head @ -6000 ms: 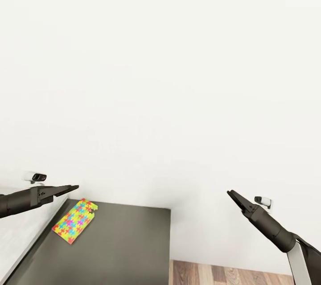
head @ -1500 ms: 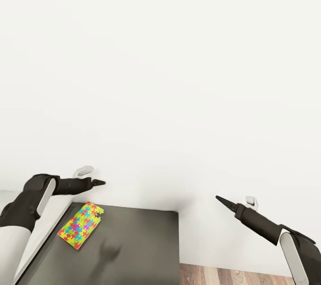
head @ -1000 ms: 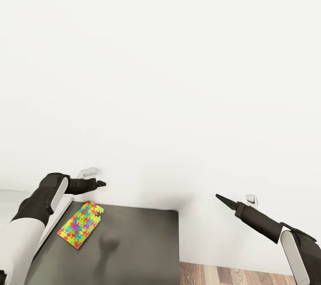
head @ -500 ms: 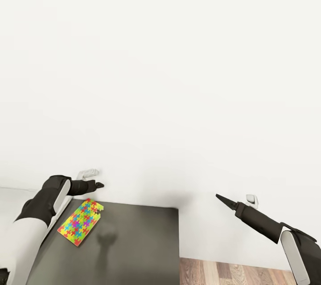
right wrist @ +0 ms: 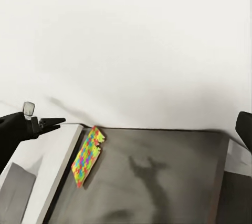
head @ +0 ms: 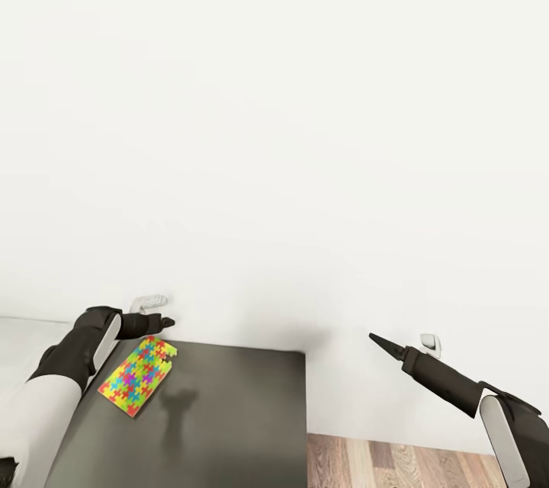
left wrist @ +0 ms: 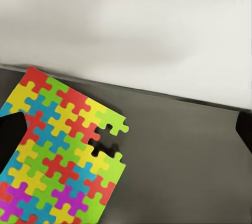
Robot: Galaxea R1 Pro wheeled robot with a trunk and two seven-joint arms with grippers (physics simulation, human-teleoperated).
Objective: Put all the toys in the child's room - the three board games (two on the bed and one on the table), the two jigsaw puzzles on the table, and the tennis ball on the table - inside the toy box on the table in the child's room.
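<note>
The left pincer (head: 165, 322) hovered just above the jigsaw puzzle (head: 139, 375) on the dark worktop (head: 229, 412), its fingers spread. The right pincer (head: 375, 340) hung well apart, wide open.

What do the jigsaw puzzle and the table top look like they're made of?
Jigsaw puzzle: a thin flat sheet, probably cardboard or foam, matte, with bright interlocking pieces and one piece missing at the edge. Table: a dark grey slab with a faint sheen, likely painted or laminated; it catches the arm's shadow.
</note>
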